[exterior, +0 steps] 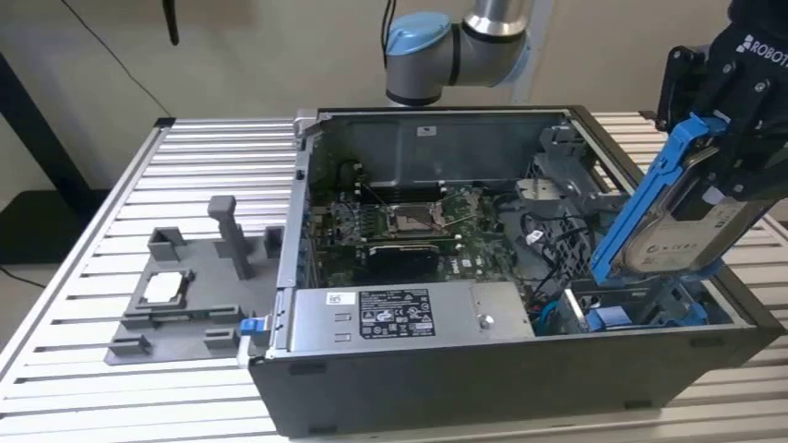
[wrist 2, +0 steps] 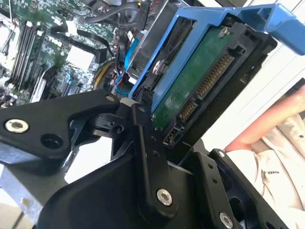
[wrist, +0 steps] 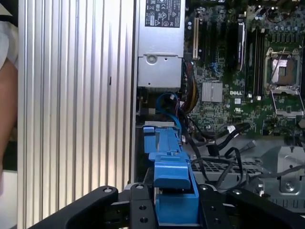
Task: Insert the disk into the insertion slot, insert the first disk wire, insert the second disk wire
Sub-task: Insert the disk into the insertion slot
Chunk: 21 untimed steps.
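My gripper [exterior: 724, 152] is shut on the disk [exterior: 680, 231], a silver-grey drive with a white label in a bright blue carrier. I hold it steeply tilted above the case's front corner at the exterior view's right. Its lower end hangs just over the insertion slot [exterior: 650, 300], a grey metal bay with blue parts inside. In the second wrist view the disk's green circuit board and connector [wrist 2: 200, 81] face the camera between my black fingers [wrist 2: 143, 143]. The first wrist view looks along the blue carrier [wrist: 171, 176] toward the bay [wrist: 159, 138]. Loose black cables [wrist: 224, 140] lie beside the bay; which are the disk wires I cannot tell.
The open dark computer case [exterior: 518, 378] stands on a slatted aluminium table [exterior: 185, 157]. A silver power-supply box [exterior: 394, 314] and the motherboard [exterior: 407, 221] sit inside. A grey plastic tray with posts [exterior: 185, 295] lies at the exterior view's left. A person's arm [wrist 2: 267, 133] is close by.
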Each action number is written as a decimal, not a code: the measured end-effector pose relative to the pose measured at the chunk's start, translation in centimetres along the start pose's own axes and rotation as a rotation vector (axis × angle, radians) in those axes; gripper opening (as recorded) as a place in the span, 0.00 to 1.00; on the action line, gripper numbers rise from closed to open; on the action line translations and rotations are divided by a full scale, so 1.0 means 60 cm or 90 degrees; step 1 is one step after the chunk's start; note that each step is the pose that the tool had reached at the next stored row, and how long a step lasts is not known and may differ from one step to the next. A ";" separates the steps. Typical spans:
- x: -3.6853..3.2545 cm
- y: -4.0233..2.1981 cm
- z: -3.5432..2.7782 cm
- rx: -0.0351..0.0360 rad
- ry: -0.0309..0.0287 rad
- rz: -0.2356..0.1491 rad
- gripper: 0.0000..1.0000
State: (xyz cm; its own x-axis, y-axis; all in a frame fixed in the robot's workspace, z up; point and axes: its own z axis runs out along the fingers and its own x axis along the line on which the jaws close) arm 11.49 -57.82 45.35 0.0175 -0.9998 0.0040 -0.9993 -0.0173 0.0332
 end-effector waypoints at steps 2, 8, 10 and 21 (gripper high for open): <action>0.000 -0.001 0.006 0.0006 0.0000 0.000 0.33; 0.000 -0.004 0.024 0.0018 0.0001 0.000 0.33; -0.001 -0.004 0.030 0.0022 0.0000 0.000 0.33; -0.003 -0.005 0.061 0.0032 0.0002 -0.001 0.33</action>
State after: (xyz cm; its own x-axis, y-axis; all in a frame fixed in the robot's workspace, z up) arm 11.70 -57.67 41.68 0.0188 -0.9998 0.0042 -0.9994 -0.0187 0.0282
